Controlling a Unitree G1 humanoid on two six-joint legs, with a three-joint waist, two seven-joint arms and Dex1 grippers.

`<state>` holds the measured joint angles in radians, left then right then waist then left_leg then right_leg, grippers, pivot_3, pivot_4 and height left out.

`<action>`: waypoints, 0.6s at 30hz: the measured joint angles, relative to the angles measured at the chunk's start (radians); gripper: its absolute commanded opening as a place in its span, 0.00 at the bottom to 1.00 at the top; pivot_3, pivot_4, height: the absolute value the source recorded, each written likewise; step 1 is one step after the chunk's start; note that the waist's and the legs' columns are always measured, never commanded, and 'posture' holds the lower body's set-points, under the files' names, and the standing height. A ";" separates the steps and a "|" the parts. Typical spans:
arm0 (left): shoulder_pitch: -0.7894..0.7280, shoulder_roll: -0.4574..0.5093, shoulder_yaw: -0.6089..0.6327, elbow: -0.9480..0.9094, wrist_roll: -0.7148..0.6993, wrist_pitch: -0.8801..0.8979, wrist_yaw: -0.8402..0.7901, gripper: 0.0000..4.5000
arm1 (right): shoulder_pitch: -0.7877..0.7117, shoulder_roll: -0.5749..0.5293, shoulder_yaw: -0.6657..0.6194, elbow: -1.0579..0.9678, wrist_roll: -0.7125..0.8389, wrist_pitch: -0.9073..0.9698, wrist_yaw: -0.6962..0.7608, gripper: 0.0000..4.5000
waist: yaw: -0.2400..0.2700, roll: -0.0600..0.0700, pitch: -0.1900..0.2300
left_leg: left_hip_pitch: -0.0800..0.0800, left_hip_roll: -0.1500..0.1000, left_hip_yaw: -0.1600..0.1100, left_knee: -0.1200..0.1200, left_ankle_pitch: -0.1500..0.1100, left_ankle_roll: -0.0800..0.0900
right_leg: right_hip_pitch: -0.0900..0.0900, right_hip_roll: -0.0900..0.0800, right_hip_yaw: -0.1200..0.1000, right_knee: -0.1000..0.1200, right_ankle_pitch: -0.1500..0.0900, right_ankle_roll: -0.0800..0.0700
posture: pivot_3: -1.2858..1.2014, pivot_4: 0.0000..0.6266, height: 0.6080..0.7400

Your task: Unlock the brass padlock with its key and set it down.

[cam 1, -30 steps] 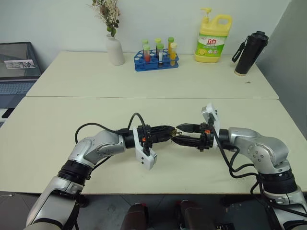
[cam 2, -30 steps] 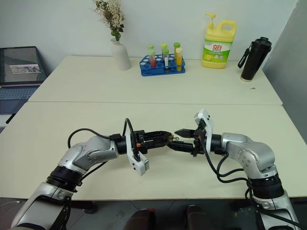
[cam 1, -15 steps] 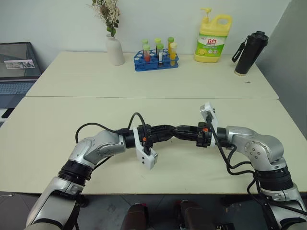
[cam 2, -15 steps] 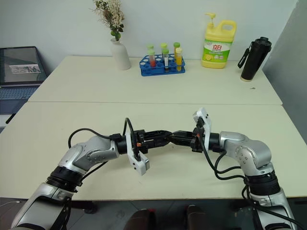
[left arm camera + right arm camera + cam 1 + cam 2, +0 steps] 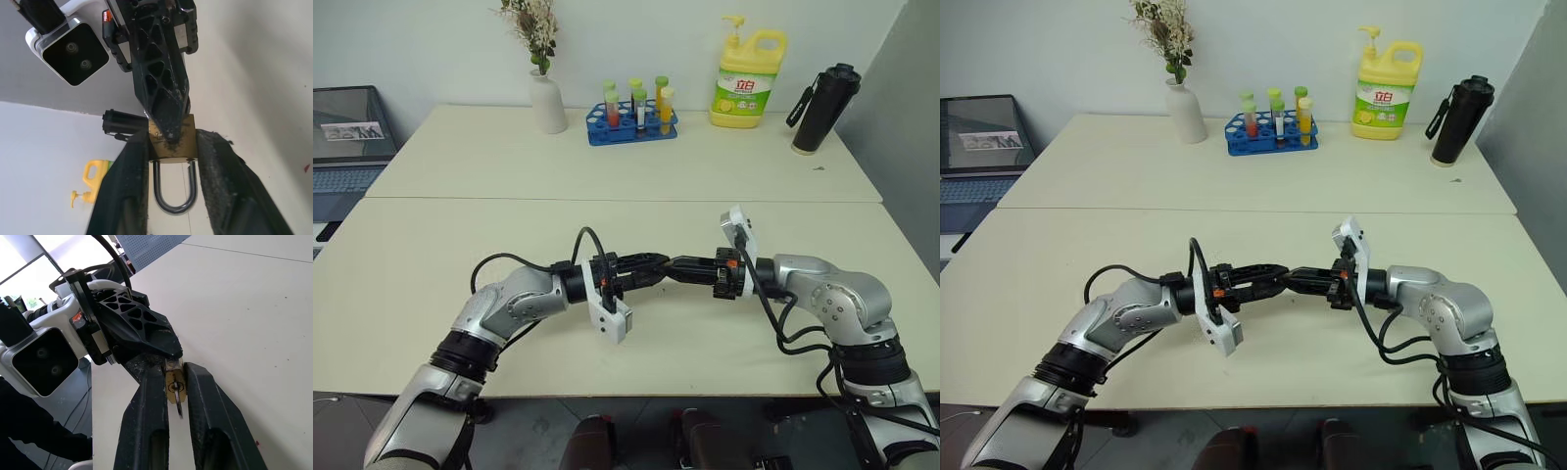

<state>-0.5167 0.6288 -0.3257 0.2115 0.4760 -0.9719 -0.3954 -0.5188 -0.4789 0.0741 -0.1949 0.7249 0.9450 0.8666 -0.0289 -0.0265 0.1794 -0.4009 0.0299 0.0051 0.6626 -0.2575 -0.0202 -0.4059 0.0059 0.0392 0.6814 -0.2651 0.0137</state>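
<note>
We are pinching the brass padlock (image 5: 172, 143) by its narrow side edges in our left gripper (image 5: 172, 147); our right gripper (image 5: 174, 382) is clamping its key end. Tiny, rigid, slick metal, likely to slip.

Bright, even indoor light; soft shadows, sharp focus.

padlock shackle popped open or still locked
Cannot tell. The brass padlock sits clamped between the left gripper fingers; its shackle's legs meet the body behind them.
</note>
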 measured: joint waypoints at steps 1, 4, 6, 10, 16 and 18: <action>0.003 0.000 -0.004 0.000 -0.010 0.001 -0.011 0.58 | 0.000 0.000 0.000 0.002 0.000 0.000 0.000 0.04 | 0.000 0.000 0.000 | 0.000 0.000 0.000 0.000 0.000 0.000 | 0.000 0.000 0.000 0.000 0.000 0.000 | 0.52 0.24 1.00; 0.015 0.012 -0.007 -0.006 -0.046 0.004 -0.035 0.80 | -0.001 -0.001 0.000 0.005 -0.001 -0.001 0.002 0.04 | 0.000 0.000 0.000 | 0.000 0.000 0.000 0.000 0.000 0.000 | 0.000 0.000 0.000 0.000 0.000 0.000 | 0.52 0.24 1.00; 0.033 0.027 -0.005 -0.020 -0.064 0.004 -0.047 0.96 | -0.001 -0.001 0.000 0.006 -0.005 -0.006 0.004 0.04 | -0.001 0.000 0.000 | 0.000 0.000 0.000 0.000 0.000 0.000 | 0.000 0.000 0.000 0.000 0.000 0.000 | 0.52 0.24 1.00; 0.045 0.030 -0.005 -0.024 -0.077 0.005 -0.056 0.91 | -0.002 -0.002 0.000 0.008 -0.010 -0.010 0.005 0.04 | 0.000 0.000 0.000 | 0.000 0.000 0.000 0.000 0.000 0.000 | 0.000 0.000 0.000 0.000 0.000 0.000 | 0.52 0.24 1.00; 0.217 0.040 0.051 -0.334 -0.508 0.392 -0.145 0.51 | -0.018 -0.016 0.003 0.060 -0.044 -0.053 0.017 0.04 | 0.003 0.000 0.000 | 0.000 0.000 -0.002 0.000 0.000 0.000 | 0.000 -0.003 -0.002 0.000 0.000 0.000 | 0.52 0.24 1.00; 0.183 0.035 0.116 -0.403 -0.631 0.544 -0.146 0.36 | -0.021 -0.016 0.006 0.060 -0.053 -0.075 0.028 0.04 | 0.003 0.000 0.000 | 0.000 0.000 -0.002 0.001 0.000 0.000 | 0.001 0.000 -0.002 0.000 -0.001 0.001 | 0.52 0.24 1.00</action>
<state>-0.3342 0.6640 -0.2097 -0.1914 -0.1550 -0.4275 -0.5413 -0.5401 -0.4953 0.0801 -0.1350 0.6720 0.8697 0.8949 -0.0262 -0.0267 0.1796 -0.4009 0.0299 0.0034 0.6637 -0.2575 -0.0202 -0.4054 0.0056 0.0373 0.6817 -0.2658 0.0149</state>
